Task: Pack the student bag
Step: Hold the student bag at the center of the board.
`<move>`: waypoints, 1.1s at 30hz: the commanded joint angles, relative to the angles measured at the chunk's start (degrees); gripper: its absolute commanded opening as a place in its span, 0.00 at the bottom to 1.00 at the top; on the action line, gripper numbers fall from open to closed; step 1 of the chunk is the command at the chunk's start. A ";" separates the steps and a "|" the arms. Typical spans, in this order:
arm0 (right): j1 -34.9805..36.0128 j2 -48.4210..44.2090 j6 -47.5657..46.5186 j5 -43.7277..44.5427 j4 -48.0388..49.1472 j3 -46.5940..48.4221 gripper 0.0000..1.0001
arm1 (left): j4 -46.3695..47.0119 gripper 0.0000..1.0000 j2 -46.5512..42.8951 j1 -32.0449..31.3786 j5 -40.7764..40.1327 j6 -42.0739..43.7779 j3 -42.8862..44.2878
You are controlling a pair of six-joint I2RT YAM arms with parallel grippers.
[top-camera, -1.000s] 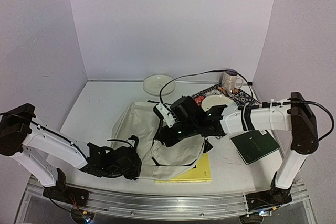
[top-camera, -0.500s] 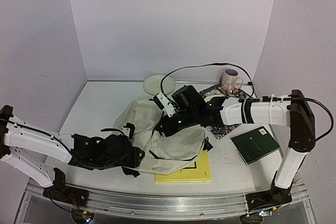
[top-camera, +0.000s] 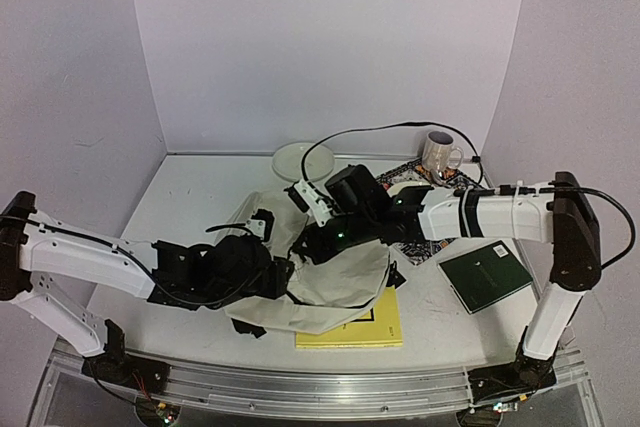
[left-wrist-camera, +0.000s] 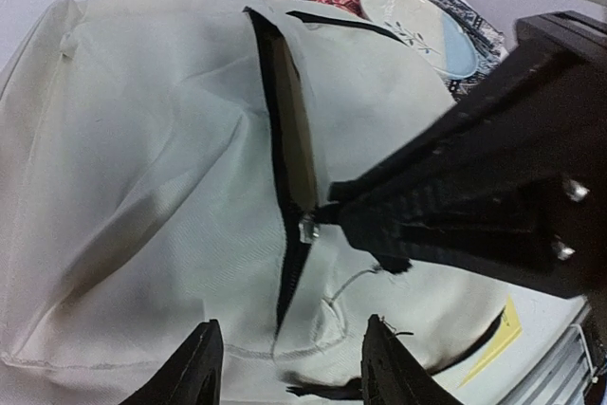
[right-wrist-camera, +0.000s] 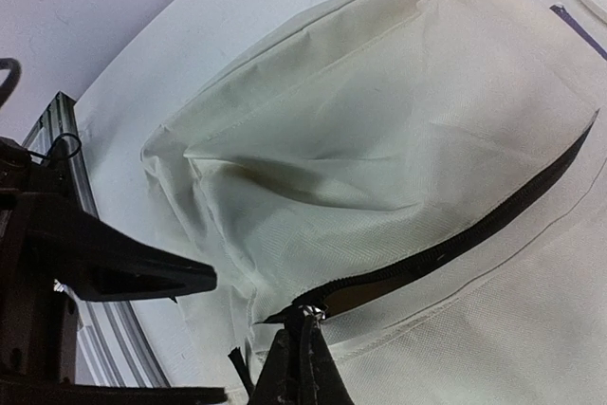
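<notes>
On the table's middle, the student bag (top-camera: 340, 287) lay crumpled over a yellow notebook (top-camera: 385, 332), bunched tighter than a second before.
Left gripper (left-wrist-camera: 289, 367) had spread open and moved in over the bag; right gripper (right-wrist-camera: 302, 329) stayed clenched on the zipper pull (right-wrist-camera: 309, 311).

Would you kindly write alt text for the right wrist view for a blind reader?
The right tool pinches the metal zipper pull of the cream student bag, whose black zipper is partly open. The left tool is open at left.
</notes>
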 commanded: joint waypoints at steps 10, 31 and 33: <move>1.35 -1.14 -0.51 -1.93 2.35 2.72 0.00 | 5.03 0.48 4.81 3.67 5.48 5.02 4.04; 1.26 -1.03 -3.45 9.11 0.35 4.80 0.00 | 3.59 0.00 4.41 4.14 11.81 5.16 1.18; 0.76 -0.80 -3.91 13.66 -0.53 5.71 0.00 | 1.83 0.00 3.01 3.76 13.42 4.53 -0.32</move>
